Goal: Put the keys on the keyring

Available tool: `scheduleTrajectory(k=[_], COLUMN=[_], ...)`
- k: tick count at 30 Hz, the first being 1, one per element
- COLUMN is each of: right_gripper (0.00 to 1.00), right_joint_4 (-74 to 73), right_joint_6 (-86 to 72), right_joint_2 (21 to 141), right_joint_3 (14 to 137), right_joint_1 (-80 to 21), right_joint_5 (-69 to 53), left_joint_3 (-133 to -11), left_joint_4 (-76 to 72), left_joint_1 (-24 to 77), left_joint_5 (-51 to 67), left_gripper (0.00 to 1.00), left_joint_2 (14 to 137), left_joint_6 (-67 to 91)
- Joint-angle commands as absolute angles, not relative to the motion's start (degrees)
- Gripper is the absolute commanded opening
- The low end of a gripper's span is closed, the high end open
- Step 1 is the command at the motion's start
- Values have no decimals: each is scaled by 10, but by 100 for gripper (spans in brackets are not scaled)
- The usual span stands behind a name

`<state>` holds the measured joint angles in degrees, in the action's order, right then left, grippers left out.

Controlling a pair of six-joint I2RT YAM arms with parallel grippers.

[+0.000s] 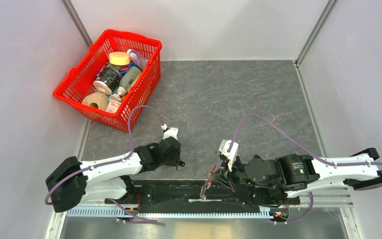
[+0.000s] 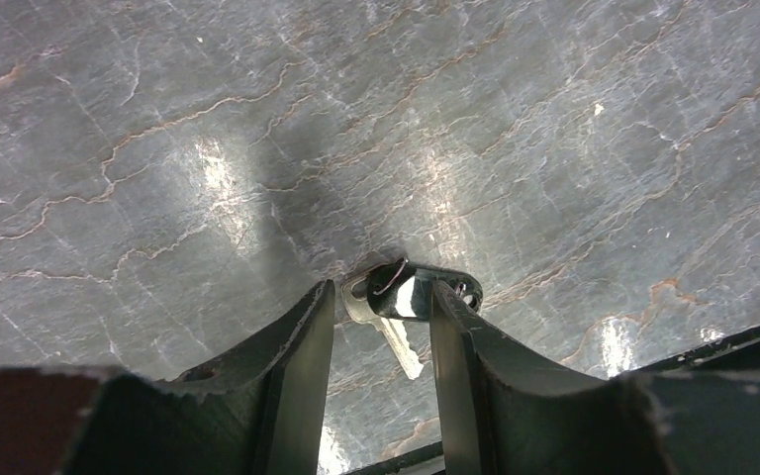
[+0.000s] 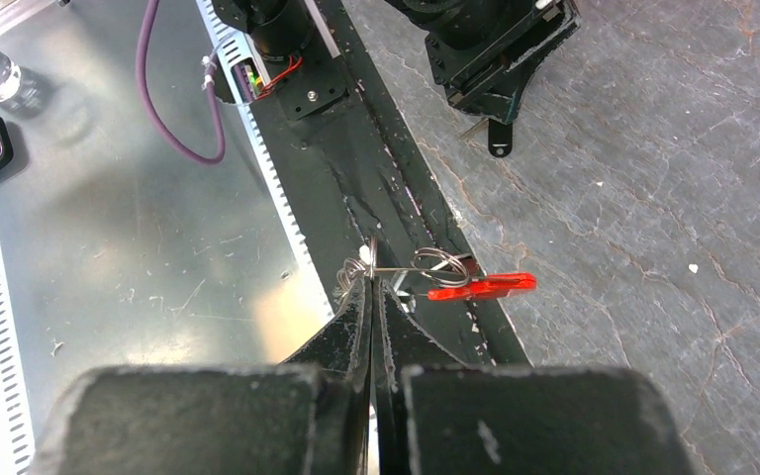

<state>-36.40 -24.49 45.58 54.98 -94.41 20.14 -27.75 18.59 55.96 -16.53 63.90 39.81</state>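
Observation:
My left gripper (image 2: 381, 292) is closing on a key (image 2: 406, 297) with a dark head and a silver blade that points back toward the wrist. The key lies on the grey table. The key also shows in the right wrist view (image 3: 498, 139), lying under the left gripper, and as a small dark speck in the top view (image 1: 181, 163). My right gripper (image 3: 371, 282) is shut on the thin silvery wire of the keyring (image 3: 440, 267). The red tag (image 3: 480, 287) sticks out to the right, over the black rail. In the top view the right gripper (image 1: 219, 172) is to the right of the left gripper (image 1: 179, 160).
A red basket (image 1: 149, 74) full of bottles and tape rolls stands at the back left. The black base rail (image 1: 179, 191) and a metal plate (image 3: 109, 247) run along the near edge. White walls close in the table on three sides.

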Motion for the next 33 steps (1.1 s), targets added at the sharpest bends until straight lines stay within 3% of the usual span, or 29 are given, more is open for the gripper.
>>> scheduleTrajectory(k=[1, 19, 24, 29, 33], right_gripper=[0, 0, 0, 0, 0], right_joint_4=[-329, -329, -328, -327, -328], right_joint_6=[-255, -254, -255, -256, -259], right_joint_2=[448, 448, 446, 445, 445], right_joint_3=[553, 553, 548, 546, 545], right_joint_1=[-948, -948, -948, -948, -948], right_joint_5=[199, 195, 195, 196, 194], left_joint_3=[-292, -300, -299, -297, -297], left_joint_4=[159, 142, 140, 148, 151], left_joint_1=[559, 559, 559, 558, 559], left_joint_5=[-186, -184, -183, -183, -168], left_gripper=[46, 32, 24, 4, 2], left_joint_2=[651, 682, 683, 674, 654], left_joint_6=[365, 346, 345, 342, 332])
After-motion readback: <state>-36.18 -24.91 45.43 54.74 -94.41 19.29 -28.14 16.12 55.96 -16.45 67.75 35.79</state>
